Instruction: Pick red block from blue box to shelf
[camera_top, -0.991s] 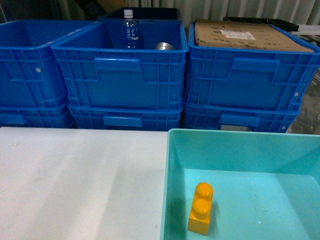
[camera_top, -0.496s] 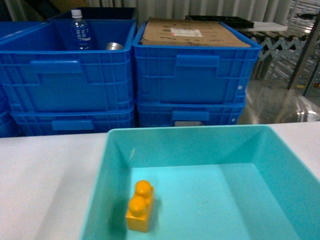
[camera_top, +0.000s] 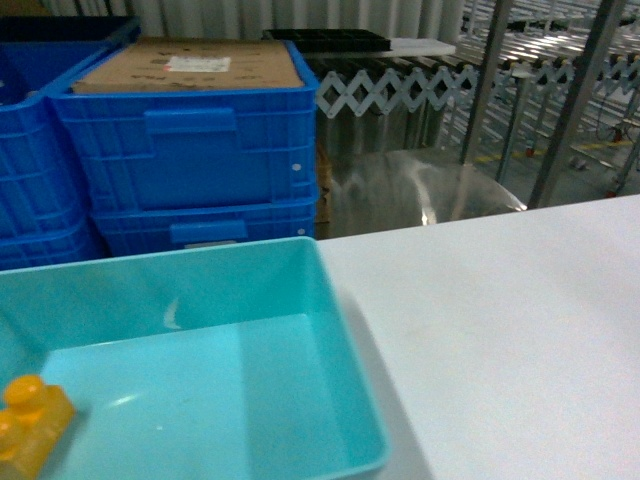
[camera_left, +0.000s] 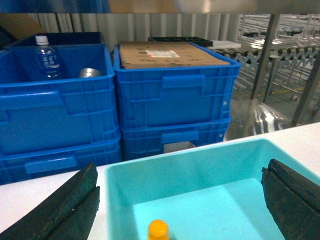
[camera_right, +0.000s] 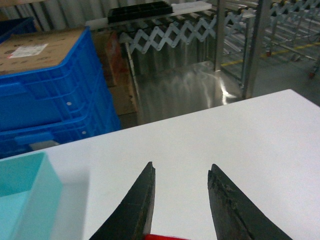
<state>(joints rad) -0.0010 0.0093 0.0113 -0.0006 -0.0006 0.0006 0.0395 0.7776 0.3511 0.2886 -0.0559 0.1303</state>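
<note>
A sliver of the red block (camera_right: 165, 237) shows at the bottom edge of the right wrist view, between the bases of my right gripper's (camera_right: 181, 166) fingers. That gripper is shut on it and hangs over the white table (camera_right: 235, 145), to the right of the blue box (camera_right: 30, 192). My left gripper (camera_left: 182, 167) is wide open above the blue box (camera_left: 200, 170), holding nothing. The blue box (camera_top: 200, 340) sits at the lower left in the head view. Steel uprights of the shelf (camera_top: 590, 90) stand beyond the table. Neither gripper appears in the head view.
A yellow two-stud brick (camera_top: 28, 430) lies in the blue box, also seen as the yellow brick (camera_left: 158, 230). Dark blue crates (camera_top: 190, 150) are stacked behind, one topped with cardboard (camera_top: 190, 65), one holding a bottle (camera_left: 46, 57). An expanding conveyor (camera_top: 400, 85) stands farther back.
The head view has swung right: the blue box and dark blue crates slid to the left of the frame, and the shelf uprights and bare table came into view.
</note>
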